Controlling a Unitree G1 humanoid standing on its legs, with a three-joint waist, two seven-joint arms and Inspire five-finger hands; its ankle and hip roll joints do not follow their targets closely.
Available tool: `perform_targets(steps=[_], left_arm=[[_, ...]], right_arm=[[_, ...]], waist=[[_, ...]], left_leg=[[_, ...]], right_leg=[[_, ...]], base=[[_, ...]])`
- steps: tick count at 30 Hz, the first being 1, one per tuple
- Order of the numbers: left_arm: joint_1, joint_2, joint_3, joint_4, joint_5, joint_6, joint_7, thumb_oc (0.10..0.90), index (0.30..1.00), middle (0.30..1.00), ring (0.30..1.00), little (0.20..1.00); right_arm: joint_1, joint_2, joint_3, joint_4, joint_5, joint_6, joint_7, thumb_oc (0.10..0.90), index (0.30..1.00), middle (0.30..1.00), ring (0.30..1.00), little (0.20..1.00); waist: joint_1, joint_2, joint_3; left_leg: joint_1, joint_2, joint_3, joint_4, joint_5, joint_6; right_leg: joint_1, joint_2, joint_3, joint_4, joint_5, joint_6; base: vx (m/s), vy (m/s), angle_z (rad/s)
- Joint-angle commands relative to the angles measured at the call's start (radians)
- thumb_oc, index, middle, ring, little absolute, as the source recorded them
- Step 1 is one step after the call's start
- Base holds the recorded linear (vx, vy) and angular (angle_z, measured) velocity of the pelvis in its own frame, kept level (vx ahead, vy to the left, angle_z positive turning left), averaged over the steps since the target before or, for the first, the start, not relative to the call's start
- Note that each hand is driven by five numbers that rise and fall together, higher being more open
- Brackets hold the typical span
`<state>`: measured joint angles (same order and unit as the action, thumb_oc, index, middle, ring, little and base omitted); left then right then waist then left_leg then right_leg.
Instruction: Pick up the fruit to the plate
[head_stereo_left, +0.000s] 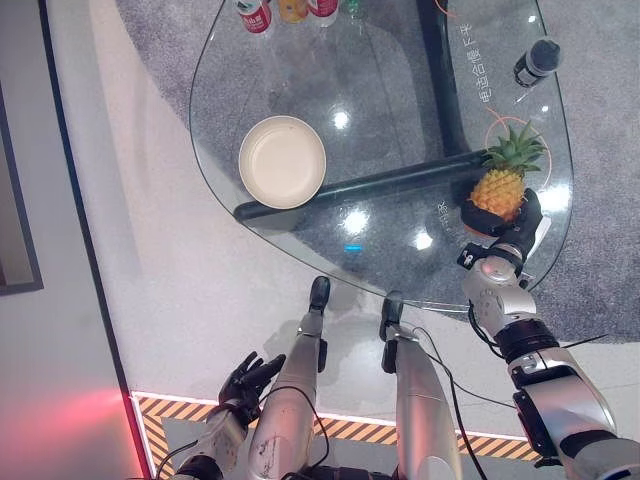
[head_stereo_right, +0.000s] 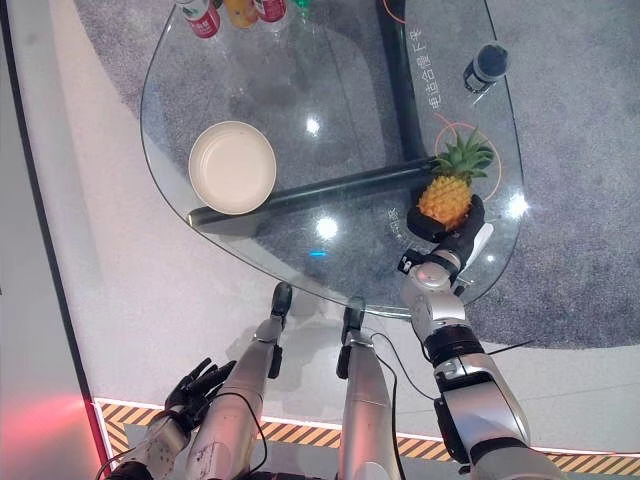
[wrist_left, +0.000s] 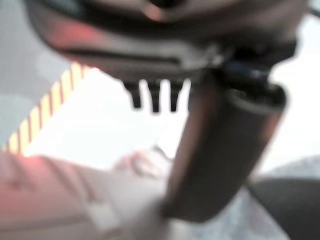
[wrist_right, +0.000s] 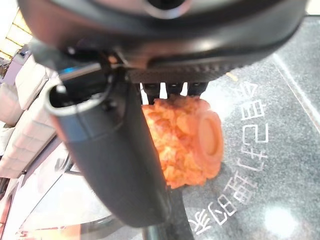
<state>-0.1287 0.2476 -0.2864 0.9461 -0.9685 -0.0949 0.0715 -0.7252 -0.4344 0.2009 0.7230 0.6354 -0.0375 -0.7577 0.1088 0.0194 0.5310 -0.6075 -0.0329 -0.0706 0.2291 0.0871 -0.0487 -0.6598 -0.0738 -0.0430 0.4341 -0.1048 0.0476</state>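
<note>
glass table (head_stereo_left: 300, 60) with cream plate (head_stereo_left: 282, 161); right hand (head_stereo_left: 512, 226) apparently open round pineapple (head_stereo_left: 500, 187); left hand (head_stereo_left: 248, 380) hanging loosely open, holding nothing.

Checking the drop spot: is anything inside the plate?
The plate looks empty, cream inside. The pineapple lies apart on the glass table, the right hand open around its base.

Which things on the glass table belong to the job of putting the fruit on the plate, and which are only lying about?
For the job:
pineapple, not yet held by the right hand
plate, bare, toward the table's left

Lying about:
cans at the far edge
dark bottle, far right
left hand, idle, low beside the table
</note>
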Motion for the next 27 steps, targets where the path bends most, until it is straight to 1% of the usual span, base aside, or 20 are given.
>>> perform_targets(steps=[1, 2, 3, 4, 15, 20, 24, 27], left_arm=[[0.04, -0.018, -0.038, -0.022, -0.011, 0.008, 0.013, 0.8, 0.9, 0.9, 0.9, 0.9], [0.04, -0.018, -0.037, -0.024, -0.01, 0.009, 0.014, 0.8, 0.9, 0.9, 0.9, 0.9], [0.041, -0.018, -0.036, -0.026, -0.008, 0.01, 0.013, 0.8, 0.9, 0.9, 0.9, 0.9], [0.043, -0.019, -0.034, -0.031, -0.005, 0.011, 0.014, 0.8, 0.9, 0.9, 0.9, 0.9], [0.046, -0.016, -0.046, -0.041, -0.018, -0.002, 0.007, 0.8, 0.9, 0.9, 0.9, 0.9], [0.048, -0.016, -0.048, -0.038, -0.024, -0.016, 0.0, 0.8, 0.9, 0.9, 0.9, 0.9], [0.049, -0.016, -0.043, -0.049, -0.03, -0.041, -0.003, 0.8, 0.9, 0.9, 0.9, 0.9], [0.05, -0.016, -0.036, -0.066, -0.031, -0.058, 0.004, 0.8, 0.9, 0.9, 0.9, 0.9]], right_arm=[[-0.04, -0.029, 0.021, -0.014, 0.05, -0.021, 0.095, 0.731, 0.841, 0.841, 0.841, 0.831], [-0.042, -0.03, 0.02, -0.013, 0.051, -0.018, 0.097, 0.616, 0.742, 0.742, 0.742, 0.716], [-0.045, -0.032, 0.021, -0.009, 0.053, -0.011, 0.102, 0.177, 0.366, 0.366, 0.366, 0.277], [-0.048, -0.034, 0.022, -0.007, 0.056, -0.006, 0.106, 0.1, 0.3, 0.3, 0.3, 0.2], [-0.048, -0.039, 0.024, 0.018, 0.074, 0.045, 0.114, 0.1, 0.3, 0.3, 0.3, 0.2], [-0.048, -0.038, 0.028, 0.028, 0.084, 0.048, 0.125, 0.1, 0.3, 0.3, 0.3, 0.2], [-0.044, -0.041, 0.029, 0.027, 0.095, 0.033, 0.147, 0.1, 0.3, 0.3, 0.3, 0.2], [-0.033, -0.035, 0.027, -0.002, 0.104, -0.006, 0.172, 0.1, 0.3, 0.3, 0.3, 0.2]], waist=[[0.015, 0.029, -0.011], [0.015, 0.03, -0.011], [0.016, 0.03, -0.011], [0.017, 0.031, -0.011], [0.018, 0.032, -0.011], [0.018, 0.034, -0.011], [0.017, 0.038, -0.011], [0.014, 0.037, -0.011]], left_leg=[[-0.022, -0.105, 0.027, 0.106, -0.114, 0.069], [-0.022, -0.105, 0.027, 0.106, -0.114, 0.069], [-0.023, -0.105, 0.027, 0.105, -0.114, 0.068], [-0.025, -0.105, 0.026, 0.105, -0.113, 0.068], [-0.035, -0.109, 0.021, 0.106, -0.112, 0.071], [-0.03, -0.109, 0.021, 0.102, -0.11, 0.072], [-0.017, -0.109, 0.022, 0.093, -0.107, 0.072], [-0.007, -0.107, 0.023, 0.089, -0.107, 0.07]], right_leg=[[0.02, 0.048, -0.028, -0.126, 0.116, -0.009], [0.02, 0.048, -0.028, -0.126, 0.116, -0.009], [0.018, 0.048, -0.029, -0.126, 0.116, -0.009], [0.015, 0.047, -0.031, -0.124, 0.116, -0.009], [0.004, 0.05, -0.029, -0.121, 0.118, -0.009], [0.006, 0.052, -0.027, -0.122, 0.119, -0.009], [0.015, 0.052, -0.024, -0.127, 0.12, -0.008], [0.026, 0.051, -0.022, -0.13, 0.119, -0.006]], base=[[0.01, 0.015, 0.04], [0.0, 0.0, 0.0], [0.0, 0.0, 0.0], [0.0, 0.0, 0.0], [0.0, 0.0, 0.0], [0.0, 0.0, 0.0], [0.0, 0.0, 0.0], [0.0, 0.0, 0.0]])
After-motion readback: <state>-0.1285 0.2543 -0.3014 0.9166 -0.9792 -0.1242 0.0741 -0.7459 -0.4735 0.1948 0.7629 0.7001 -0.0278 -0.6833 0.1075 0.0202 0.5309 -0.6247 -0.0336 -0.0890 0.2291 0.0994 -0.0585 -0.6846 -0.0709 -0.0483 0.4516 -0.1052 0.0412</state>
